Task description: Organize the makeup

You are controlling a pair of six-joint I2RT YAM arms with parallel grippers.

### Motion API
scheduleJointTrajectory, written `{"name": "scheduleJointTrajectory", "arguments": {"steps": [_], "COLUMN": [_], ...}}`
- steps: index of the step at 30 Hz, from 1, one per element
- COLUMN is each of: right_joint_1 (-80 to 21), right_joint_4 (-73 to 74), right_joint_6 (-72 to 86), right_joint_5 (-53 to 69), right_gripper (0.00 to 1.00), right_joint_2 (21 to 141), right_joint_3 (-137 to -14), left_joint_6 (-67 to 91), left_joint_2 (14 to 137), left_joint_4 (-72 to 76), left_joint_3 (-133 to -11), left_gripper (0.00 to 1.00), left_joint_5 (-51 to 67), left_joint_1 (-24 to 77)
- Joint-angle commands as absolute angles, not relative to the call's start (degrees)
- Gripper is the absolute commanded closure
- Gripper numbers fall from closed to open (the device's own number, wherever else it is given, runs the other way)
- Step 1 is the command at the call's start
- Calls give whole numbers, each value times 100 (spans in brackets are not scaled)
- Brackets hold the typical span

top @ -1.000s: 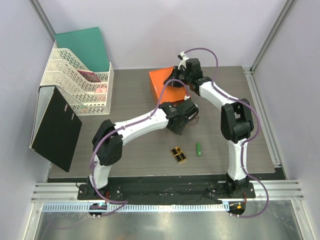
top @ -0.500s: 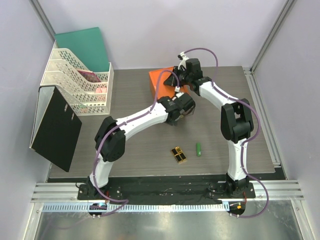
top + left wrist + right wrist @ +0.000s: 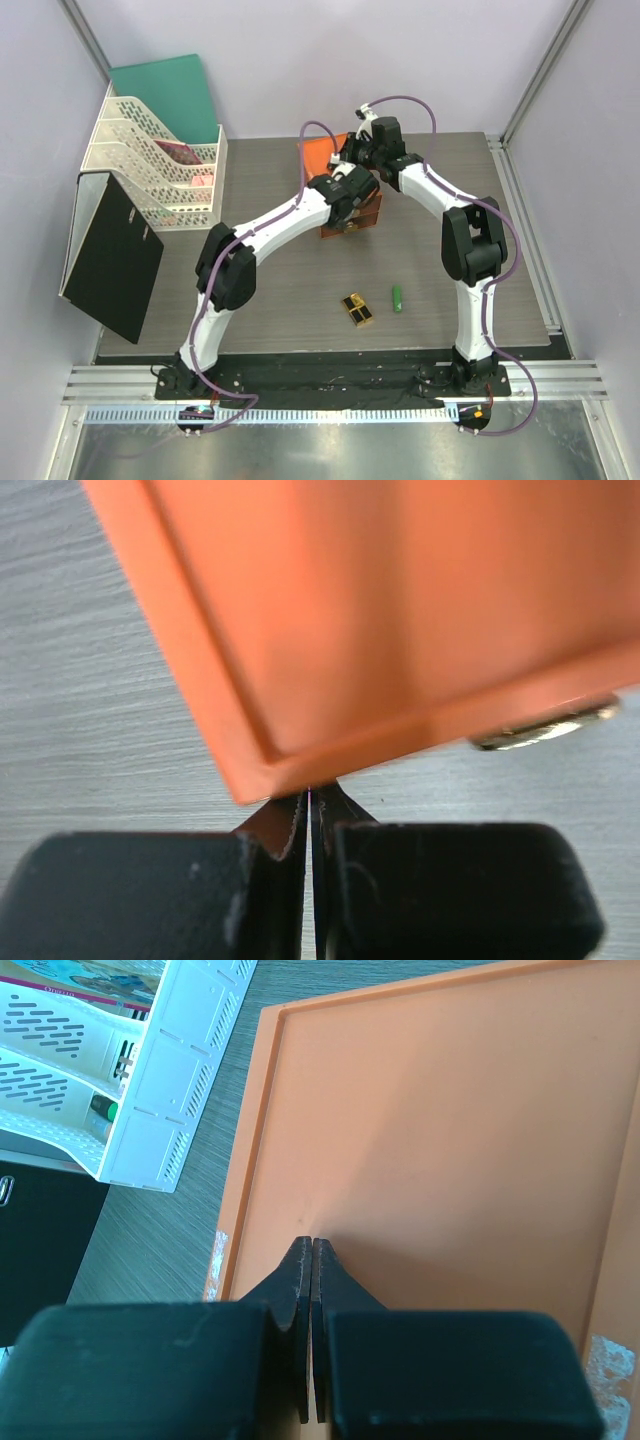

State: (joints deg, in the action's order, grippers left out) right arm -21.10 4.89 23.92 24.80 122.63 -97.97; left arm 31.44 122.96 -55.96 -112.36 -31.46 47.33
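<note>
Two black-and-gold lipstick cases (image 3: 357, 309) and a small green tube (image 3: 397, 298) lie on the table's near middle, apart from both arms. My left gripper (image 3: 311, 798) is shut with nothing in it, its tips against the lower corner of the orange drawer box (image 3: 400, 610). A shiny metal piece (image 3: 545, 728) shows under the box's edge at right. My right gripper (image 3: 312, 1243) is shut and empty, its tips resting on the flat orange top (image 3: 450, 1140) of the box. The box (image 3: 318, 158) sits at the back middle, mostly covered by both wrists.
A white mesh file tray (image 3: 150, 170) with a green folder (image 3: 170, 90) behind it stands at the back left. A black binder (image 3: 110, 255) leans at the left edge. The tray's corner (image 3: 150, 1110) lies just left of the box.
My left arm has swung away from the table's middle, back toward the orange box, and its shut tips now meet the box's front. The right arm has stayed put.
</note>
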Motion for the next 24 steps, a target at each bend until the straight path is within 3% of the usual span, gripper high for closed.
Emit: {"name": "scheduleJointTrajectory", "arguments": {"steps": [1,19,24], "right_joint_1": [-2250,-2250,-2241], "right_joint_4": [3032,3067,3129], "right_joint_6": [1960,1969,1969], "right_joint_5": [2057,2136,2171], "right_gripper": [99,99,99], "right_joint_2": [13245,13307,13359], "right_joint_3": [-9035,-9193,-9360], "left_joint_6": [3559,3657,3323], "left_joint_2": [12252,12068,10780], "left_joint_4": [-5686,-5573,-4563], "left_joint_3": [-11452,-11189,-10346], "left_gripper": [100,100,100], "left_joint_5": [-3314,-2734,-2453], "left_joint_1": [4343,3814,3850]}}
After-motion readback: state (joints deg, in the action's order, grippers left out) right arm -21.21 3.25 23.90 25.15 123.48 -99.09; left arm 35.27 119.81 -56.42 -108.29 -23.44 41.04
